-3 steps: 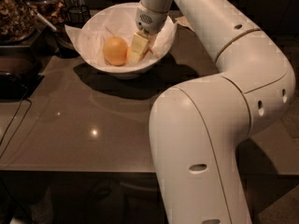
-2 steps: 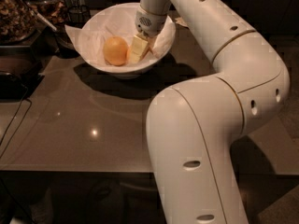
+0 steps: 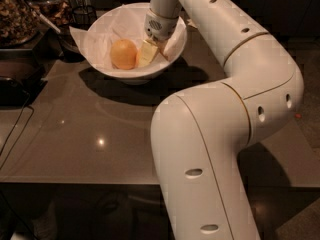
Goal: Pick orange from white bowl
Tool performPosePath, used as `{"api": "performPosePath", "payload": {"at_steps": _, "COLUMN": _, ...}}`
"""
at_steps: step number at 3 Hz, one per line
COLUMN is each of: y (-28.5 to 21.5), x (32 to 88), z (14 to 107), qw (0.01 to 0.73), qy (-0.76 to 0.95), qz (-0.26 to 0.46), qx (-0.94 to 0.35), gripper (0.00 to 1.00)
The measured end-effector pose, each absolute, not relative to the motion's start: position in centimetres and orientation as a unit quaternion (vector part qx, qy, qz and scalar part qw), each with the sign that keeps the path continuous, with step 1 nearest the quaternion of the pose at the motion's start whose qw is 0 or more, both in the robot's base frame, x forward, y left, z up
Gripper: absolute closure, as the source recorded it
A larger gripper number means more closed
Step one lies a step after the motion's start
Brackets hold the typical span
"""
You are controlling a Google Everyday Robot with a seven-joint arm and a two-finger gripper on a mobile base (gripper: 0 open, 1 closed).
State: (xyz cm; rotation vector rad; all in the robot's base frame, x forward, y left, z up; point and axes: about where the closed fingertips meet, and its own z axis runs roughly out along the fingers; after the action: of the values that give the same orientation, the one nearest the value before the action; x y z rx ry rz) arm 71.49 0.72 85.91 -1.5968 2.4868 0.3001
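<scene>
The white bowl (image 3: 172, 51) stands at the back of the table, lined with crumpled white paper. One round peach-orange fruit, the orange (image 3: 123, 54), lies in the bowl left of centre. My gripper (image 3: 152, 51) reaches down into the bowl just right of the orange. Its fingers (image 3: 145, 55) stand apart with a pale yellow block between them, and the left one is close beside the orange. The wrist covers the right side of the bowl's inside.
My large white arm (image 3: 210, 134) fills the right and front of the view. A dark container of snacks (image 3: 17, 14) and a black wire holder (image 3: 82, 16) stand at the back left. A black cable (image 3: 15, 129) lies at the left table edge.
The gripper stays in the bowl beside the orange, almost unmoved. The arm's lower body has shifted slightly to the left.
</scene>
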Motion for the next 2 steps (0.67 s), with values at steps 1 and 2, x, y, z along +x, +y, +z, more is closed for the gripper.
{"api": "performPosePath", "payload": {"at_steps": 1, "y": 0.72, "x": 71.5, "z": 85.93, "qw": 0.086, "qy": 0.834, "qz": 0.101, "qx": -0.535, "gripper": 0.7}}
{"api": "performPosePath", "payload": {"at_steps": 2, "y": 1.14, "x": 72.14, "z": 86.17, "qw": 0.104, "qy": 0.832, "qz": 0.099, "qx": -0.536, "gripper": 0.94}}
